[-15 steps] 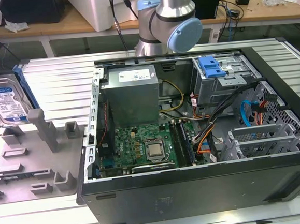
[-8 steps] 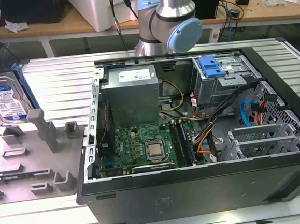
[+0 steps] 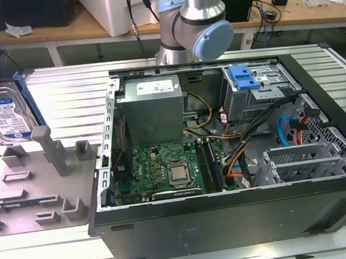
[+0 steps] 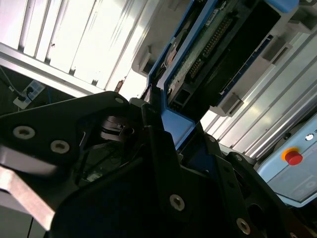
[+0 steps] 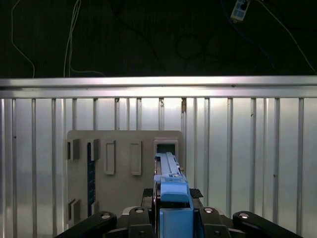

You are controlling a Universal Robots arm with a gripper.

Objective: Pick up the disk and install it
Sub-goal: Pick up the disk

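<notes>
- Gripper (image 5: 173, 192): we find it clamped on the disk's blue caddy edge.
- Disk (image 5: 166, 161): upright between the jaws, above the grey holder tray (image 5: 124, 198).
- Handling: we judge a firm, level hold prevents twisting.

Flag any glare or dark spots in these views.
Second wrist view: table blown out white, gripper nearly black. First wrist view: dark behind the table, disk clearly lit. Exterior view: table glare at the exterior view's left.
</notes>
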